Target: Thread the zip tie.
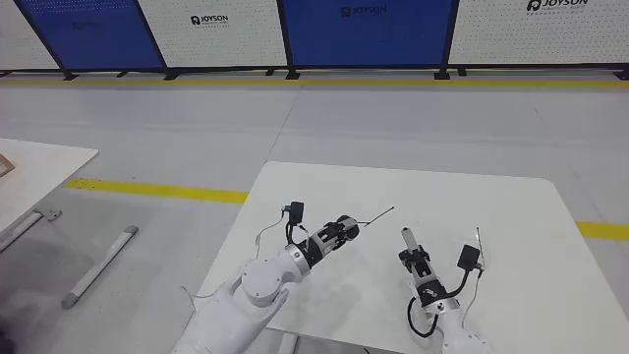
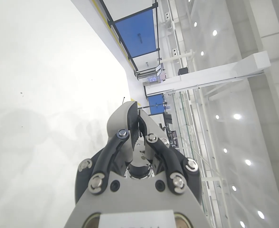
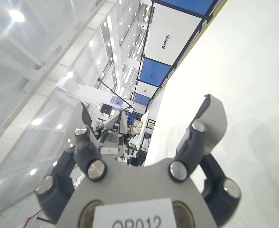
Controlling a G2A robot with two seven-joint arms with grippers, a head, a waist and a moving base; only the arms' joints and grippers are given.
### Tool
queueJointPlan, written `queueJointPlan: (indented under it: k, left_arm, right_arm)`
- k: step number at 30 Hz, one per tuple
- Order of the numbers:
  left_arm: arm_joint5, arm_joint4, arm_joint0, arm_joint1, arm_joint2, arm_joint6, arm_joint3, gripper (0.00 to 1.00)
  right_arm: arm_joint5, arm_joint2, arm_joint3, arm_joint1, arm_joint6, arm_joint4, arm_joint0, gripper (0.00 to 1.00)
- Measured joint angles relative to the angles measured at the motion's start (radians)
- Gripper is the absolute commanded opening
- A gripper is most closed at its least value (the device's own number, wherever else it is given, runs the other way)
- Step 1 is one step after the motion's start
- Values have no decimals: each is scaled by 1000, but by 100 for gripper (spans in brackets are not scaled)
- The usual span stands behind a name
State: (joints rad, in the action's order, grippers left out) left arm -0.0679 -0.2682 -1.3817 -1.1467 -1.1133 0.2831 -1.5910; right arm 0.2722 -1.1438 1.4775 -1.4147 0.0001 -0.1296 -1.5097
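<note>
A thin black zip tie [image 1: 375,216] sticks out from my left gripper [image 1: 350,223] over the middle of the white table [image 1: 511,206], pointing towards the far right. In the left wrist view the left gripper [image 2: 138,107] is shut, with the zip tie [image 2: 124,99] showing as a fine black line past its tips. My right gripper [image 1: 405,233] stands a short way to the right of the tie's free end, apart from it. Its fingers are spread wide around nothing in the right wrist view [image 3: 144,102]. Beyond them the left gripper [image 3: 116,123] holds a thin black strand [image 3: 112,91].
Bare table surface lies beyond and to the right of both grippers. A second white table [image 1: 39,172] stands far left across the floor, with a grey bar [image 1: 98,265] lying on the floor beside it. Blue and white panels [image 1: 369,10] line the back.
</note>
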Motion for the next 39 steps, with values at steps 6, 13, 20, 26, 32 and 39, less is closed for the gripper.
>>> queueJointPlan:
  k: [6,13,20,26,32,39]
  left_arm:
    - [0,0,0,0,0,0,0,0]
    - [0,0,0,0,0,0,0,0]
    - [0,0,0,0,0,0,0,0]
    - [0,0,0,0,0,0,0,0]
    - [0,0,0,0,0,0,0,0]
    - [0,0,0,0,0,0,0,0]
  right_arm:
    - [-9,-5,5,2,1,-18,-4,100]
    - [-6,-52,64,18,-28,-152,-52,100]
    - [-8,-53,67,18,-35,-159,-54,100]
    - [-8,-53,67,18,-35,-159,-54,100]
    - [-8,-53,67,18,-35,-159,-54,100]
    - [-8,-53,67,18,-35,-159,-54,100]
